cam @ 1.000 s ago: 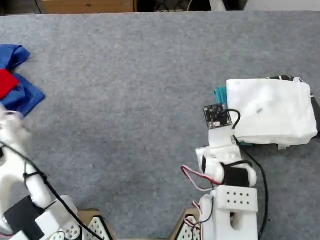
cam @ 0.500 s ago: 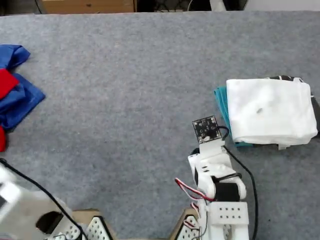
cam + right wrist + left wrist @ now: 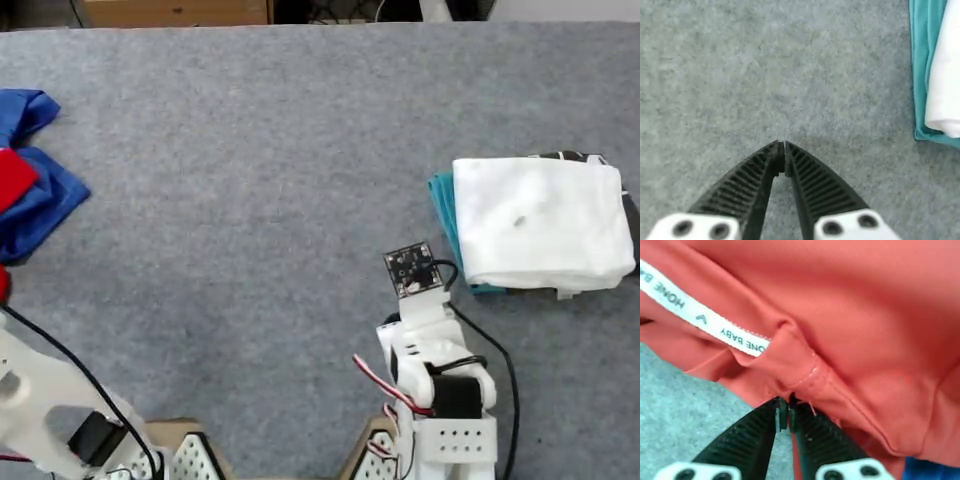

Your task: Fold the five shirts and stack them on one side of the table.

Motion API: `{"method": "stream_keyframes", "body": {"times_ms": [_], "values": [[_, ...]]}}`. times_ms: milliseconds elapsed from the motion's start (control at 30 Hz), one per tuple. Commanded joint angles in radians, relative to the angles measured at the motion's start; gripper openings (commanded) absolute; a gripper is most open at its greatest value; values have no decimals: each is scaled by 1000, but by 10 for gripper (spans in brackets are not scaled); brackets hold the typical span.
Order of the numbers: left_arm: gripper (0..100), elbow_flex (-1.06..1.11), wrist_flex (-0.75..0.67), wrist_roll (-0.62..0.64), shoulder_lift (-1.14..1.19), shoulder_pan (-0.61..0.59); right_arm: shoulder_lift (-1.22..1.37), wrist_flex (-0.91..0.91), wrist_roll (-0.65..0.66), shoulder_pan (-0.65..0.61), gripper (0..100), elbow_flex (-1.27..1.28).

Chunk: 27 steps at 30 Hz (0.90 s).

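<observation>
Your right gripper (image 3: 784,155) pulled back from the 3 o'clock stack (image 3: 540,225), closed and empty; left gripper (image 3: 784,412) pinches the red shirt (image 3: 850,315), so that's probably next.

High view: looking down over the grey felt table (image 3: 250,150). Left wrist view: looking closely at the crumpled red fabric shirt (image 3: 855,315), shared at the table's left edge. Right wrist view: facing down near the table, sharing the folded teal shirt (image 3: 922,65) at right.
</observation>
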Motion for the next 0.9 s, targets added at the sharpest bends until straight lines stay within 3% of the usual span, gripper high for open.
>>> {"method": "stream_keyframes", "body": {"times_ms": [0,333,433,633,867], "values": [[28,-53,37,-12,-34,7,-62,2,6,-12,14,-7],[28,44,308,-6,-295,-18,-62,2,6,-12,14,-7],[28,182,302,-12,-404,-59,-62,2,6,-12,14,-7],[28,582,141,-17,-746,-113,-62,2,6,-12,14,-7],[28,1070,106,-114,-1343,-47,-62,2,6,-12,14,-7]]}}
